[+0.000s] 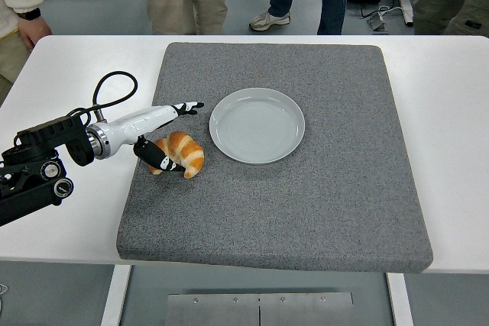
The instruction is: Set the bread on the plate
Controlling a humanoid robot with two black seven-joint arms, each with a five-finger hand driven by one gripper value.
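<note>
White table (76, 66) under a grey mat (306, 188), with the left arm's black forearm over its left edge
</note>
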